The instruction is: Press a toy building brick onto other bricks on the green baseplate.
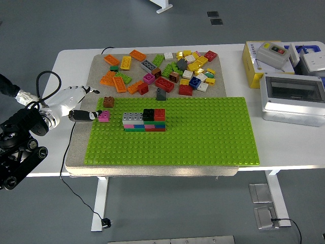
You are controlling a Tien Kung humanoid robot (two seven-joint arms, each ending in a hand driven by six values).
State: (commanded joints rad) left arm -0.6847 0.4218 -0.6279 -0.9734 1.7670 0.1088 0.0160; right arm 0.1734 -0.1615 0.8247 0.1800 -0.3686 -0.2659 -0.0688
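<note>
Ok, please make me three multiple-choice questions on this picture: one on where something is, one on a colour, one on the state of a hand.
1. Where does the loose pile of bricks lie?
A. on the mat behind the green baseplate
B. on the floor
C. on the grey box

2. What colour is the brick at the left hand?
A. yellow
B. pink
C. blue

3. How is the small stack of bricks on the baseplate?
A. scattered flat in single pieces
B. lifted in the air
C. built in layers, standing on the plate

Answers:
1 A: the pile sits on the mat past the plate's far edge.
2 B: the brick at the fingertips by the plate's left edge is pink.
3 C: grey, black and red bricks top coloured layers that rest on the plate.
</note>
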